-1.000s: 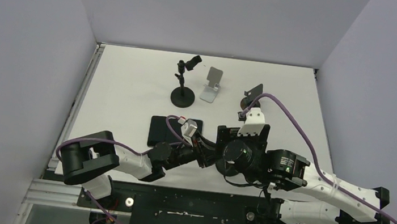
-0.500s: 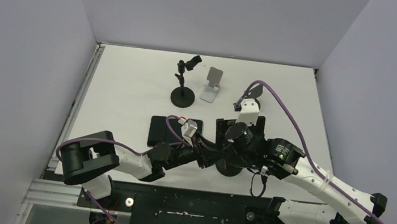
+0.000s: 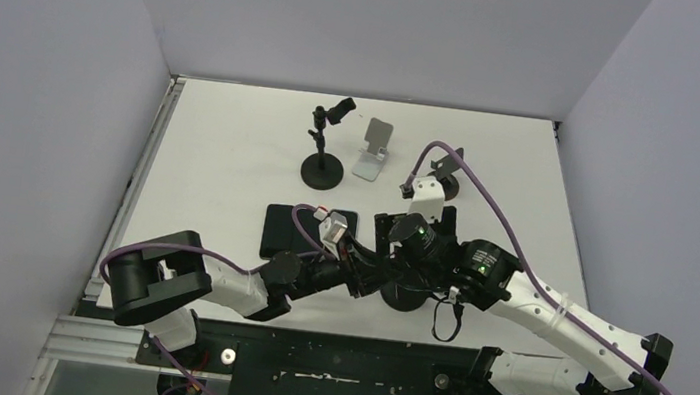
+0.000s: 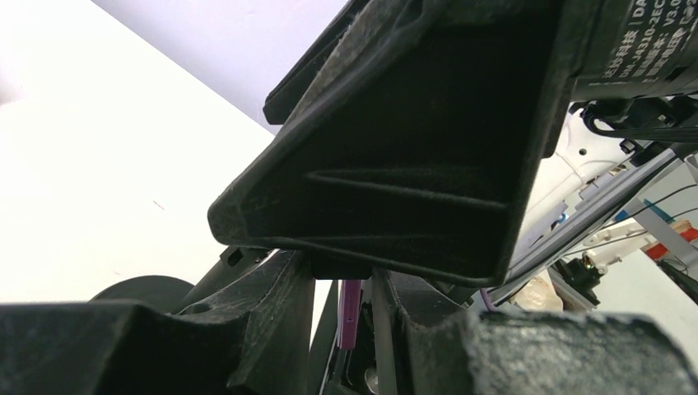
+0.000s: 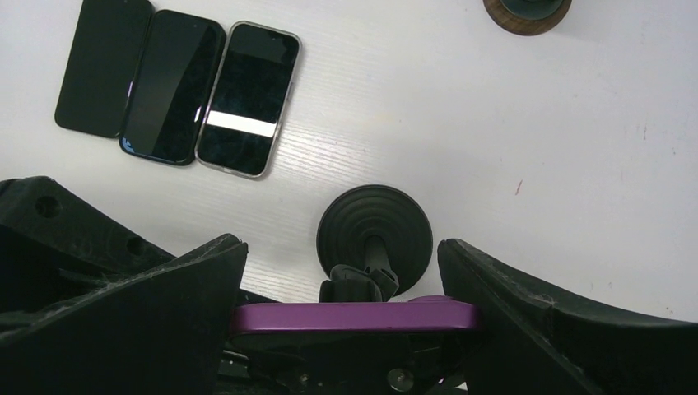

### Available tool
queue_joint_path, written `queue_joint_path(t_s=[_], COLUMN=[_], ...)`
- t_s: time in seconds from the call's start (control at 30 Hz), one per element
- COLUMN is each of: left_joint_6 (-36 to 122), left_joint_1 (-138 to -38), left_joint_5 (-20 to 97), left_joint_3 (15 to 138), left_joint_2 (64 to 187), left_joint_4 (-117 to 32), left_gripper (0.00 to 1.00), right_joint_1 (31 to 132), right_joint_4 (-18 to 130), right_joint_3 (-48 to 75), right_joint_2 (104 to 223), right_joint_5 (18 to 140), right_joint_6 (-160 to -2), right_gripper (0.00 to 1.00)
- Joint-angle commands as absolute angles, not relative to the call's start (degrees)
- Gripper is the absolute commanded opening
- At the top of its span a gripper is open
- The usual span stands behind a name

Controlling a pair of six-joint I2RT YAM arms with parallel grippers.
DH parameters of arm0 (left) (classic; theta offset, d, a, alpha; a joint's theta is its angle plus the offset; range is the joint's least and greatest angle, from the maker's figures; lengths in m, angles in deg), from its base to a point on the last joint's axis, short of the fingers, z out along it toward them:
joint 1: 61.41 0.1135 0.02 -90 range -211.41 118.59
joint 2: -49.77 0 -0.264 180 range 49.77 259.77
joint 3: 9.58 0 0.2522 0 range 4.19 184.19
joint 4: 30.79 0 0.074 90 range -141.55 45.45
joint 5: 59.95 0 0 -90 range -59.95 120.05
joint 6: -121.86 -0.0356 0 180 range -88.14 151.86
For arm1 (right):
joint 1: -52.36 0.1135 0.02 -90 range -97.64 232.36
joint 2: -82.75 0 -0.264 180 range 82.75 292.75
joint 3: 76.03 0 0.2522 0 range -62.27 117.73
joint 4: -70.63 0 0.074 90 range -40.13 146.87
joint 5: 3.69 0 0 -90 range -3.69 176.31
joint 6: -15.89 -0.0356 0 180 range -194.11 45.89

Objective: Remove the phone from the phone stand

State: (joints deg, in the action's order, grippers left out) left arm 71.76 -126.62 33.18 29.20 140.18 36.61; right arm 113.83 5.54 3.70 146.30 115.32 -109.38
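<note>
A purple phone [image 5: 354, 316] lies edge-on across a black phone stand, whose round base [image 5: 374, 229] stands on the white table below it. My right gripper [image 5: 342, 322] is closing on the phone, one finger at each end. In the top view the right wrist covers the stand [image 3: 404, 300] and hides the phone. My left gripper [image 4: 342, 309] reaches in from the left [image 3: 372, 269]. Its fingers stand close together around the stand's dark upright part, with a sliver of the purple phone [image 4: 351, 313] showing between them.
Two dark phones [image 5: 173, 86] lie side by side on the table left of the stand, also in the top view [image 3: 309, 233]. At the back stand a black clamp stand [image 3: 324, 144], a silver stand [image 3: 373, 150] and a brown-based stand [image 3: 445, 169].
My right wrist has come down and turned a little, over the stand. The left arm has held still.
</note>
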Motion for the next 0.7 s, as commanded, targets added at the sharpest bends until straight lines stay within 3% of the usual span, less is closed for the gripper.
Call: queue_joint_path(t_s=[0.0,0.07,0.2,0.3,0.47,0.67], left_joint_6=[71.67,71.85,72.32,72.94,74.49,75.95], left_joint_1=[-127.24,-127.19,-127.23,-127.16,-126.99,-126.56], left_joint_5=[34.74,34.64,34.37,34.35,34.62,33.87], left_joint_3=[28.46,28.23,27.92,27.74,27.80,27.98], left_joint_2=[140.73,140.68,140.95,141.35,141.71,141.33], left_joint_4=[38.75,39.06,39.84,40.57,42.52,44.69], left_gripper=[0.00,0.00,0.00,0.00,0.37,0.53], right_joint_1=[113.62,113.62,113.62,113.62,113.62,113.62], right_joint_4=[5.00,4.99,5.10,5.57,6.64,7.23], right_joint_3=[3.48,3.27,3.05,2.51,1.51,1.16], right_joint_2=[146.80,146.41,145.70,145.44,145.15,145.23], right_joint_5=[115.23,115.46,115.75,115.76,115.51,115.60], right_joint_6=[-110.40,-110.57,-110.84,-111.07,-111.20,-111.81], right_gripper=[0.88,0.82,0.56,0.43,0.37,0.39])
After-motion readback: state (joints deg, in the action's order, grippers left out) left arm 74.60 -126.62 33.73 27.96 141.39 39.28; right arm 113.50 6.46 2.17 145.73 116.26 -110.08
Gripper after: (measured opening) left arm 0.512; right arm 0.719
